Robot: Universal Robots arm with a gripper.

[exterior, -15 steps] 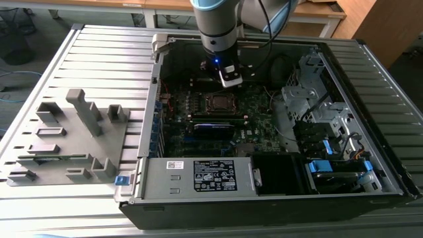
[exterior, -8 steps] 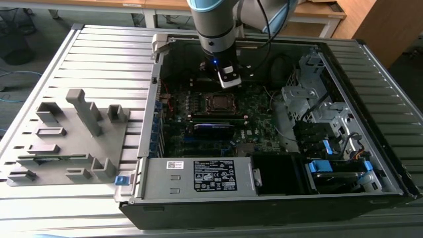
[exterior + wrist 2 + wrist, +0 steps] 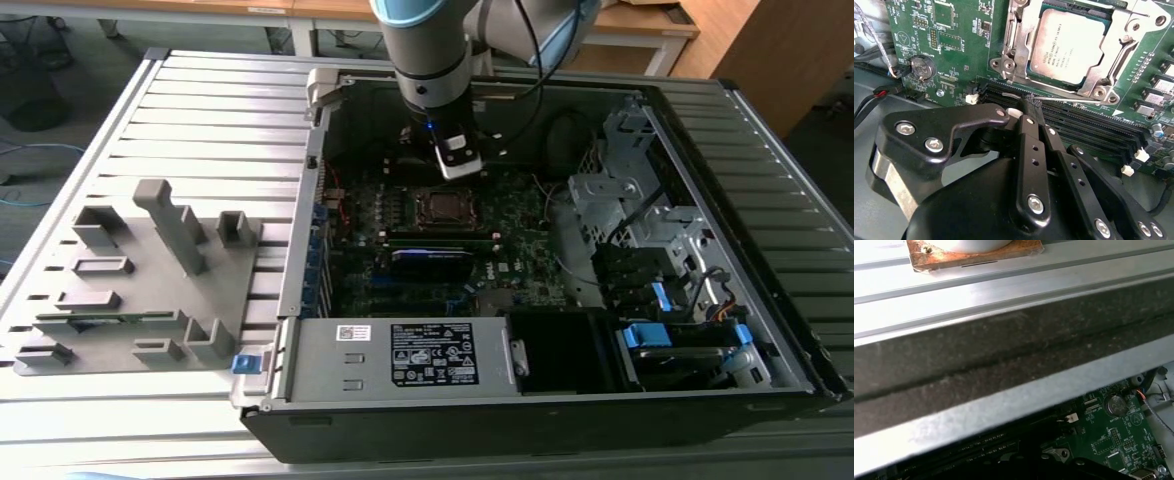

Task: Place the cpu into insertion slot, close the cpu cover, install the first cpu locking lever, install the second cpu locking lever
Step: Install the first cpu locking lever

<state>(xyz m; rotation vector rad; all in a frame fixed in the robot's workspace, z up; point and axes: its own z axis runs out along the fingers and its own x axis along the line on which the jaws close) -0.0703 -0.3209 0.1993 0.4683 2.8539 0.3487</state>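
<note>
The arm reaches down into the open computer case [image 3: 747, 395], and its claw [image 3: 458, 163] hangs just above the green board [image 3: 521, 255], close to the socket [image 3: 442, 206]. From this far off the socket is only a small square with a silver rim.

The second wrist view brings it near: the chip [image 3: 1069, 46] already lies flat in the socket, its dull silver face showing through the window of the metal cover [image 3: 1114, 60], which is down around it. The claw [image 3: 1030, 111] is there too, its black fingers [image 3: 1029, 145] pressed together with nothing between them, the tips hanging over the long black memory slots [image 3: 1089, 131] just beside the socket. A coin battery [image 3: 921, 67] sits on the board well off to one side.

The first wrist view looks across the case's grey metal wall [image 3: 1004, 405], which hides most of the board; a corner with the battery [image 3: 1114, 404] peeks past it.

Outside the case, at the exterior view's left, a grey holder rack [image 3: 134, 280] stands on the slatted table [image 3: 200, 110].
</note>
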